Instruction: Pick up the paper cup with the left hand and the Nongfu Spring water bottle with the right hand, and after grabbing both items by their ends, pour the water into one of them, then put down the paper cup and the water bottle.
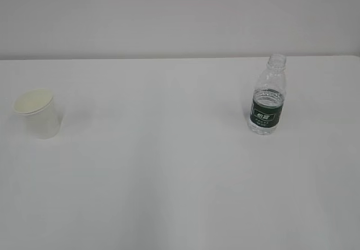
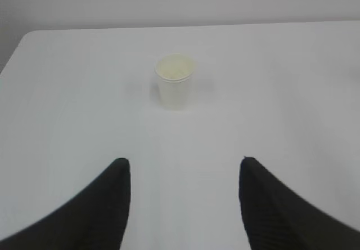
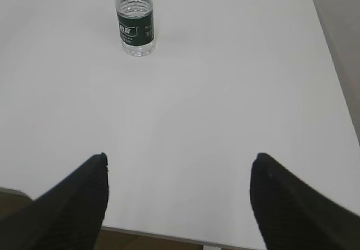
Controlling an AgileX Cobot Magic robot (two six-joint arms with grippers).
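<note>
1. Standing upright on the white table (image 1: 180,193), the paper cup (image 1: 38,113) sits at far left and the Nongfu Spring water bottle (image 1: 268,95) well apart at right, uncapped, partly full of water (image 1: 267,98).
2. Ahead of the cup, the left hand (image 2: 183,196) has its jaws spread and empty.
3. The right hand (image 3: 179,196) is wide open, empty, bottle far ahead.
4. Nothing is grasped yet; both pickups, the pour and the set-down remain.
</note>
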